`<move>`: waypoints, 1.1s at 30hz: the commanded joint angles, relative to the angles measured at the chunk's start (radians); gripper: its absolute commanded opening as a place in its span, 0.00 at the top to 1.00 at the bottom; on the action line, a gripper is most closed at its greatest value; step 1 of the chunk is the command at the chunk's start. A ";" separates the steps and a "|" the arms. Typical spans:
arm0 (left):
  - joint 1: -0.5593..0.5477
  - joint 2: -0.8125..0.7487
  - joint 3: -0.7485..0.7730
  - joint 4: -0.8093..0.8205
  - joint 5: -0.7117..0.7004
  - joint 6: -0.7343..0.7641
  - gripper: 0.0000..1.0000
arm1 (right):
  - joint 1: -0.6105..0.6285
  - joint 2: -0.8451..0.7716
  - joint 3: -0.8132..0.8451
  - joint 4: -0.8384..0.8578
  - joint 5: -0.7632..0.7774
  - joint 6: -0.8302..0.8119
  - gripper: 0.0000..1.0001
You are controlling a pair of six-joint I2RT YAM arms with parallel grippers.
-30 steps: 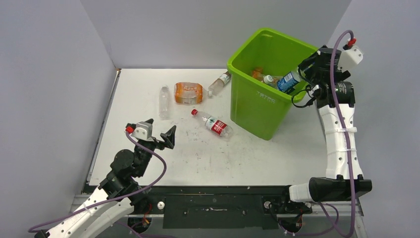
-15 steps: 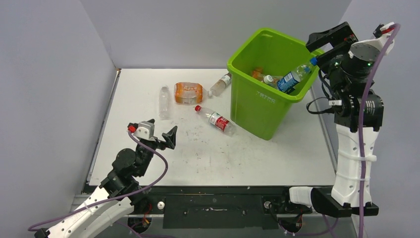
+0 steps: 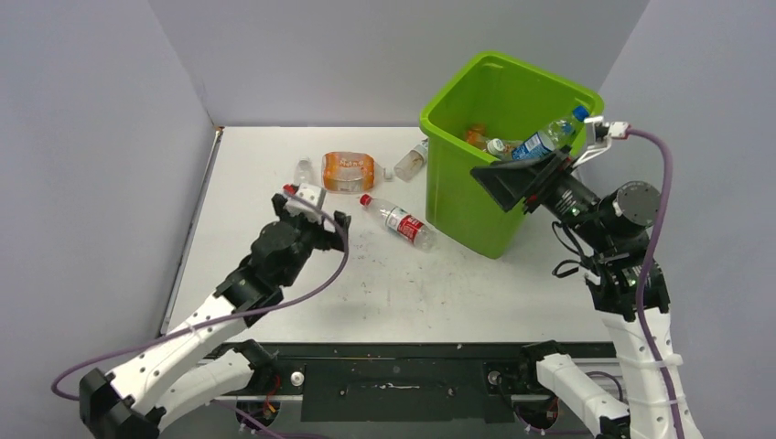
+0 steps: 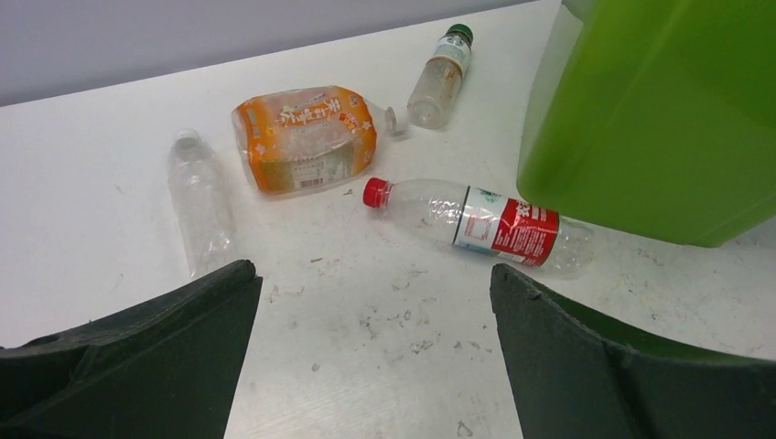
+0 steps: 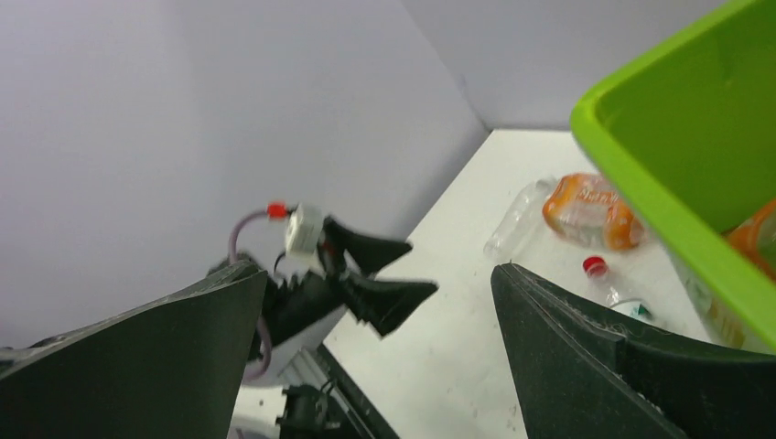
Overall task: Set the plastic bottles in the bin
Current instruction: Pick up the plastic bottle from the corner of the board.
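Four clear plastic bottles (image 3: 399,222) remain on the table. Your right gripper (image 3: 517,187) just dropped a blue-labelled bottle (image 3: 540,143) into the tall lime-green bin (image 3: 476,197); it and the left gripper (image 3: 316,218) gape wide, empty.

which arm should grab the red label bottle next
Left. The left end effector, open, faces the red-label bottle close ahead; the right end effector is up by the bin, farther off.

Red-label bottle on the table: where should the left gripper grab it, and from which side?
Probably best: grip the red-label bottle across its clear body between cap and label, coming from above with the open left gripper. It lies flat, and its base end sits close to the bin, so stay toward the cap.
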 commanded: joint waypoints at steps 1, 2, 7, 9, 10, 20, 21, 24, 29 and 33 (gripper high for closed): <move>0.049 0.280 0.241 -0.020 0.160 -0.033 0.04 | 0.040 -0.114 -0.130 0.119 -0.130 -0.059 0.00; 0.056 0.366 0.332 -0.051 0.178 -0.013 0.04 | 0.048 -0.137 -0.160 0.122 -0.129 -0.064 0.00; 0.140 0.761 0.667 -0.192 0.329 0.072 0.04 | 0.080 -0.242 -0.263 0.137 -0.112 -0.075 0.00; 0.193 0.868 0.756 -0.205 0.422 0.082 0.03 | 0.088 -0.281 -0.303 0.163 -0.104 -0.056 0.00; 0.215 0.917 0.800 -0.212 0.471 0.082 0.03 | 0.089 -0.301 -0.324 0.176 -0.100 -0.043 0.00; 0.289 1.283 1.144 -0.215 0.662 0.265 0.03 | 0.091 -0.465 -0.454 0.199 -0.074 0.009 0.00; 0.289 1.302 1.146 -0.182 0.678 0.282 0.02 | 0.091 -0.472 -0.454 0.195 -0.076 0.009 0.00; 0.289 1.347 1.129 -0.043 0.740 0.327 0.03 | 0.094 -0.477 -0.442 0.167 -0.071 -0.010 0.00; 0.291 1.472 1.212 0.056 0.758 0.369 0.02 | 0.118 -0.453 -0.421 0.120 -0.041 -0.077 0.00; 0.291 1.559 1.310 0.059 0.751 0.391 0.00 | 0.130 -0.451 -0.427 0.091 -0.012 -0.112 0.05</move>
